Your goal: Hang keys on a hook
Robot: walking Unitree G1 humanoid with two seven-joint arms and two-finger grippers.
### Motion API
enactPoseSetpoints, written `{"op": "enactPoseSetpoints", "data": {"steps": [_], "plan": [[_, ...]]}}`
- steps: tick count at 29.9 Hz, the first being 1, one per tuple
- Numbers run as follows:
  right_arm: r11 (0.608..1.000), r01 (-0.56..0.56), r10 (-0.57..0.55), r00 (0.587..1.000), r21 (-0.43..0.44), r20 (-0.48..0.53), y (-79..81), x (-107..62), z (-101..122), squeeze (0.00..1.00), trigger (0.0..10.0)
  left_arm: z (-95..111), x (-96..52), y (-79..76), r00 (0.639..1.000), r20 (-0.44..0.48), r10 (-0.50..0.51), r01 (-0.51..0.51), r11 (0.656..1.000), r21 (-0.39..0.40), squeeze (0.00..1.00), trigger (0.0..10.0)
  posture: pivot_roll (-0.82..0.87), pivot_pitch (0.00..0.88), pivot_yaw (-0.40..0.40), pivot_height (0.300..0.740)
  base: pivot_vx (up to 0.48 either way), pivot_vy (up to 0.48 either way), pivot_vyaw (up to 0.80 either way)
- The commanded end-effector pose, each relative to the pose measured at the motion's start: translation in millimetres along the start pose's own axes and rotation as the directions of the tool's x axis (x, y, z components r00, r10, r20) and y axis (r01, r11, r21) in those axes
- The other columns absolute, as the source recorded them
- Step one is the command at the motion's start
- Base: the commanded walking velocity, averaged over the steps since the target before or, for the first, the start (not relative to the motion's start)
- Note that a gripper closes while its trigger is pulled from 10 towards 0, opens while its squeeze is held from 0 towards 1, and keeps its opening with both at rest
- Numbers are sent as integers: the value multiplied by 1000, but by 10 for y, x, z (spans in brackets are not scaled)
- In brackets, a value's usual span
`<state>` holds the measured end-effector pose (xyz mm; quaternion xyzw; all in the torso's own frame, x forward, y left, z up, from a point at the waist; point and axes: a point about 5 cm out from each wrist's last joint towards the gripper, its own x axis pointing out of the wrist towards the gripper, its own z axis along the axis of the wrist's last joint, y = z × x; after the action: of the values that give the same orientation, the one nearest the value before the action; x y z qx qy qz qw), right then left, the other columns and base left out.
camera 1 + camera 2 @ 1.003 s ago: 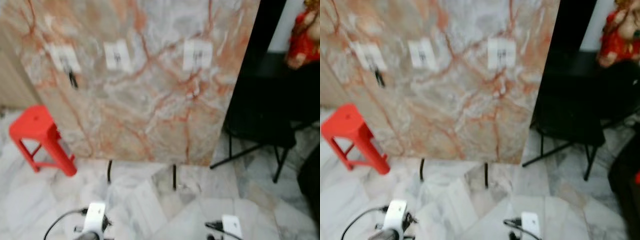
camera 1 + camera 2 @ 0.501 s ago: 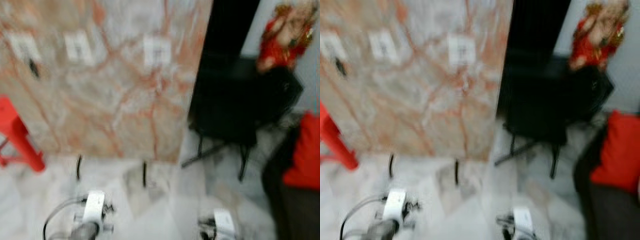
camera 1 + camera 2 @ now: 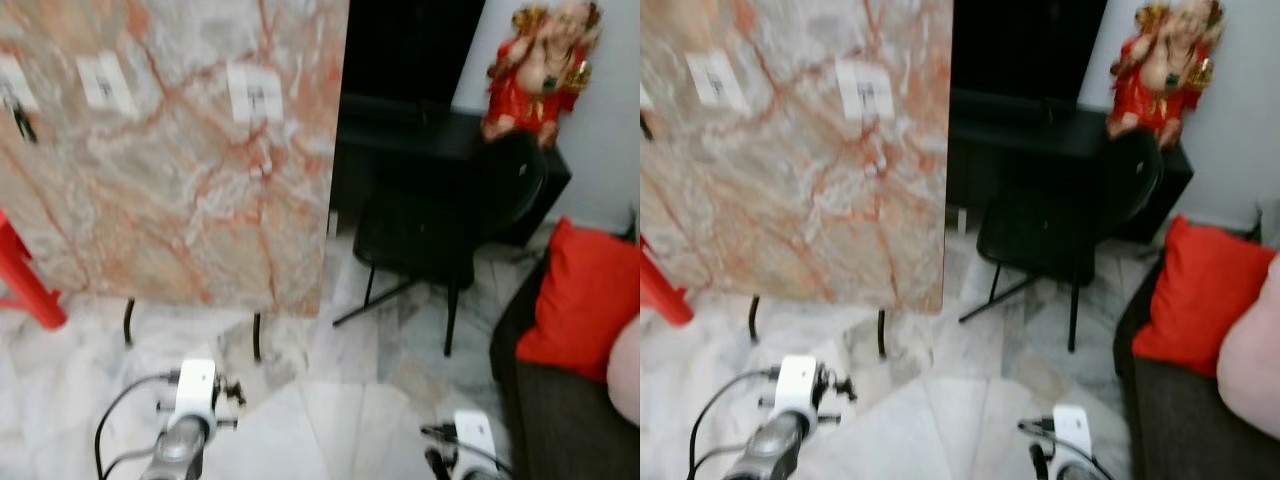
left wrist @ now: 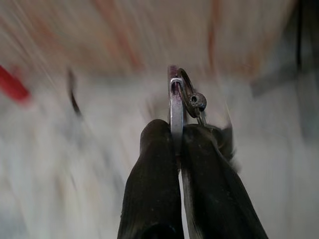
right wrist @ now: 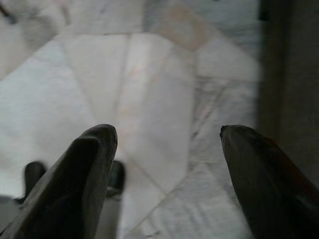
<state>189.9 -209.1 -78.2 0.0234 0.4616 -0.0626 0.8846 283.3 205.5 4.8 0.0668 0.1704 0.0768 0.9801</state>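
Nearest, low in the head views, the two arms reach forward over the pale marble floor (image 3: pixel 330 420). The left hand (image 4: pixel 177 144) is clamped on the keys (image 4: pixel 182 107): its two black fingers (image 4: pixel 154 189) pinch a flat metal piece edge-on, and a ring with a small round fitting sticks out just past the fingertips. The background behind the keys is smeared with blur. The right hand (image 5: pixel 167 144) is spread wide with nothing between its fingers, pointing down at the floor tiles, with a dark strip along one side.

Beyond the arms stands a marble-patterned board (image 3: pixel 180 170) on thin black legs (image 3: pixel 256 338). White hook plates are stuck across its upper part: one (image 3: pixel 254 92) near the board's right edge, another (image 3: pixel 103 82) further left, and a third at the far left edge with something dark hanging from it, too blurred to identify. A red stool (image 3: pixel 25 285) shows at the board's lower left.

To the right of the board is a black chair (image 3: pixel 430 230), and behind it a black cabinet (image 3: pixel 420 130) carrying a red and gold figurine (image 3: pixel 535 70). At the right edge a red cushion (image 3: pixel 580 300) rests on a dark sofa (image 3: pixel 560 420).
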Motion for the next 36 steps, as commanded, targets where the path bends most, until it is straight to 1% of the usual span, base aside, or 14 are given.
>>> {"op": "enactPoseSetpoints", "data": {"steps": [1,2,4,5,7,9,10,13,14,16,17,22,25,36], "plan": [[1000,14,-14,1000,0,-6,-58,-7,-10,0,10000,149,34,29,996,71,47,-46,999,-18,0,10000,2,0,-77,723,0,0,0],[1000,12,-12,1000,-14,-9,-66,-9,-17,0,10000,190,41,33,994,89,59,-57,998,-21,0,10000,2,0,-77,723,0,0,0],[1000,22,-22,1000,-3,-14,-103,-19,-56,0,10000,460,54,68,967,235,97,-110,993,45,0,10000,-3,0,-78,723,0,0,0],[1000,23,-23,1000,-1,-15,-106,-21,-65,0,10000,519,51,81,957,267,115,-134,990,54,0,10000,-2,0,-78,723,0,0,0],[1000,23,-23,1000,-2,-15,-107,-22,-70,0,10000,539,50,87,953,277,124,-143,988,52,0,10000,0,0,-77,723,0,0,0],[1000,24,-24,1000,1,-16,-108,-23,-80,0,10000,667,43,106,927,339,158,-187,981,54,0,10000,0,0,-77,723,0,0,0],[1000,24,-24,1000,1,-16,-108,-23,-80,0,10000,667,43,106,927,339,158,-187,981,54,0,10000,0,0,-77,723,0,0,0],[1000,15,-15,1000,9,-13,-71,-22,-94,0,10000,851,24,103,885,415,210,-247,968,36,0,10000,5,0,-76,723,0,0,0],[1000,15,-15,1000,9,-13,-71,-22,-94,0,10000,851,24,103,885,415,210,-247,968,36,0,10000,5,0,-76,723,0,0,0],[1000,8,-8,1000,8,-8,-40,-18,-85,0,10000,942,10,108,864,444,237,-270,963,10,0,10000,4,0,-75,723,0,0,0],[1000,5,-5,1000,8,-2,-24,-14,-68,0,10000,1024,-16,108,843,476,252,-288,958,2,0,10000,6,0,-74,723,0,0,0],[1000,8,-8,1000,6,0,-23,-13,-60,0,10000,1107,-48,115,815,508,279,-319,948,-9,0,10000,7,0,-72,723,0,0,0],[1000,10,-10,1000,9,-1,-24,-14,-64,0,10000,1113,-51,114,812,510,282,-326,945,-4,0,10000,7,0,-69,723,0,0,0],[1000,-5,5,1000,-7,-4,19,-12,-75,0,10000,1159,-73,118,804,521,286,-347,938,21,0,10000,8,0,-67,723,271,-357,0]]}}
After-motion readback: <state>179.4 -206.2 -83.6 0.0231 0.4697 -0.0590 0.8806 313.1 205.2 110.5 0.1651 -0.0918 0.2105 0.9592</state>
